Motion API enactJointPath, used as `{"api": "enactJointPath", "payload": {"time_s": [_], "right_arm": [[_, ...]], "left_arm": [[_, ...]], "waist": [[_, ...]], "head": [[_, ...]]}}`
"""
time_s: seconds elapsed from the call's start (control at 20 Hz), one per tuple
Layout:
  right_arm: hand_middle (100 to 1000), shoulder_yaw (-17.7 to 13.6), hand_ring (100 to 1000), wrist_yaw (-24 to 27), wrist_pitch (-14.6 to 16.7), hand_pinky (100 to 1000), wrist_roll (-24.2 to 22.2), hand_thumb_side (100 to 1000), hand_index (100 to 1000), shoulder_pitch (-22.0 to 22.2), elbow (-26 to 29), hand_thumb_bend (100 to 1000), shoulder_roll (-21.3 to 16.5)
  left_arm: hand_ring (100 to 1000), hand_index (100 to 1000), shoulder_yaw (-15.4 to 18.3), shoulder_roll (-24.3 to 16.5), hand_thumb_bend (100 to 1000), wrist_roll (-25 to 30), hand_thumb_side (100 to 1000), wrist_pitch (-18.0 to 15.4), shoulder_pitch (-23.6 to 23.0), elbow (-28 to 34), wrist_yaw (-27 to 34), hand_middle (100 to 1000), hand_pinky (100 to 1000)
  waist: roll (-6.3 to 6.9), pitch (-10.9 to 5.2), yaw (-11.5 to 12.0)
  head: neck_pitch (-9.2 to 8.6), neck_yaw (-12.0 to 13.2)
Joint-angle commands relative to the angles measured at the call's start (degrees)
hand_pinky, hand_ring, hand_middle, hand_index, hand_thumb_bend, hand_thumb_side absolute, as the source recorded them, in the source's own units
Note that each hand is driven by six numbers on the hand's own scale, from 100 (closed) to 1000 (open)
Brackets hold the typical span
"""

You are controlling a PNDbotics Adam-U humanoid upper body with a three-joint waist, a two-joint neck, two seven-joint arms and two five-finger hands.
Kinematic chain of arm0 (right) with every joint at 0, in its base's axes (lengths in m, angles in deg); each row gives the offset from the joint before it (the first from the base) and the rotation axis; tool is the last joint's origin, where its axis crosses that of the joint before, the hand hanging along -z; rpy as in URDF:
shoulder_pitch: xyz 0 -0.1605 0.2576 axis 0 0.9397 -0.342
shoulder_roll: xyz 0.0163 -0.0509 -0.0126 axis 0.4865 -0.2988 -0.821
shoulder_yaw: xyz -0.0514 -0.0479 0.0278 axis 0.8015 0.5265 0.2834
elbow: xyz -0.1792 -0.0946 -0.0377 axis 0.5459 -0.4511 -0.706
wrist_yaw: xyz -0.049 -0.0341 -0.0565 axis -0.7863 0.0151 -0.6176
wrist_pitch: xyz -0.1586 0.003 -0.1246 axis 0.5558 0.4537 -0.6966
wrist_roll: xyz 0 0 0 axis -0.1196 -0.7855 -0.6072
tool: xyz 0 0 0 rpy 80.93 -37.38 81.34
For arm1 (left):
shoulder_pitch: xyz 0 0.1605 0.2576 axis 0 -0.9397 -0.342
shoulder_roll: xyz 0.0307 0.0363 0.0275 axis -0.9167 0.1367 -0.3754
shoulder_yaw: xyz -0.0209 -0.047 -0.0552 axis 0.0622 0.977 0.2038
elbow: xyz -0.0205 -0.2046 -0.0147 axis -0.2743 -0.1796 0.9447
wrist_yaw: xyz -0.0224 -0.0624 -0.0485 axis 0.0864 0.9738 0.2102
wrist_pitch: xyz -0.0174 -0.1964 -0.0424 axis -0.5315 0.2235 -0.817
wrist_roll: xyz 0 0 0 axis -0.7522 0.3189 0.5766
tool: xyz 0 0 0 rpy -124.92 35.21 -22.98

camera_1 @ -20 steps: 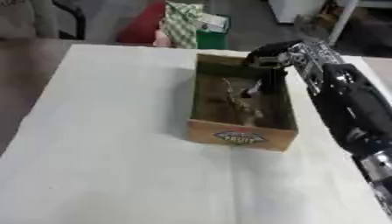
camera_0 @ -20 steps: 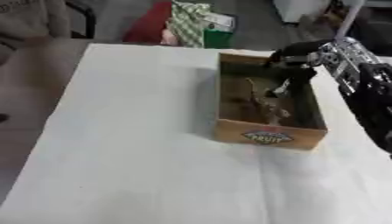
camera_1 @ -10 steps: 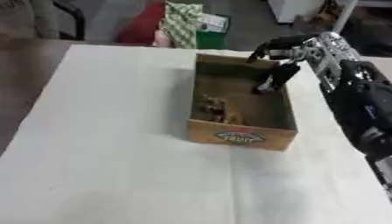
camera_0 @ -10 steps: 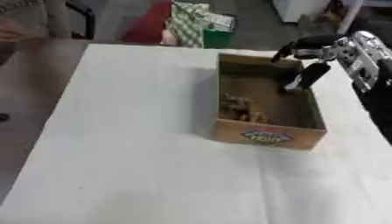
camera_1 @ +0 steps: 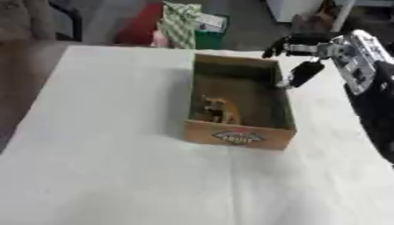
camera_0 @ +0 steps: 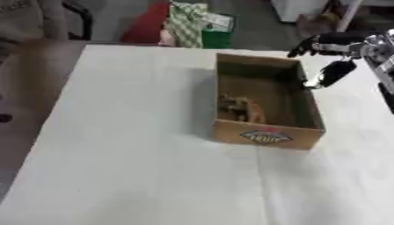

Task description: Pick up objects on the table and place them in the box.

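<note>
A: Where is the box?

B: The cardboard box sits open-topped on the white worktop, toward the right and far side. A printed label faces the near edge.

A: Contents?

B: One small brown object, shape unclear, lying on the box floor in the near left part.

A: Right robot hand?

B: The right robot hand comes in from the upper right and hangs just above the far right corner of the box, over its right wall. Fingers spread and straight, thumb pointing down toward the rim; it holds nothing. Whether the thumb tip touches the rim, I cannot tell.

A: Left robot hand?

B: It shows in neither eye view.

A: Anything beyond the worktop?

B: A green-and-white checked bag and something red on the floor past the far edge.
</note>
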Motion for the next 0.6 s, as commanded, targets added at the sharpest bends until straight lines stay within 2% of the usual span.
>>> {"api": "enactJointPath", "payload": {"time_s": [0.05,0.3,0.6], "right_arm": [[820,-2.2,846,4.1,2.1,797,-0.8,414,894,1.0,5.0,279,-3.4],[797,-4.4,820,10.3,0.8,774,2.0,351,882,4.7,11.1,181,-3.5],[792,-6.1,813,13.4,-1.3,766,2.9,329,882,7.6,15.5,137,-3.0]], "left_arm": [[725,639,0.6,-1.1,100,-0.4,750,0.0,0.4,0.9,-0.2,586,568],[725,640,0.6,-1.1,100,-0.5,752,0.0,0.4,0.9,-0.1,587,569],[725,639,0.6,-1.1,100,-0.5,753,0.0,0.3,0.9,-0.1,589,568]], "waist": [[0.19,-0.61,-0.4],[0.39,-0.37,-1.2],[0.42,-0.38,-1.8]], "head": [[-0.36,0.2],[-0.57,0.4],[-0.59,0.5]]}}
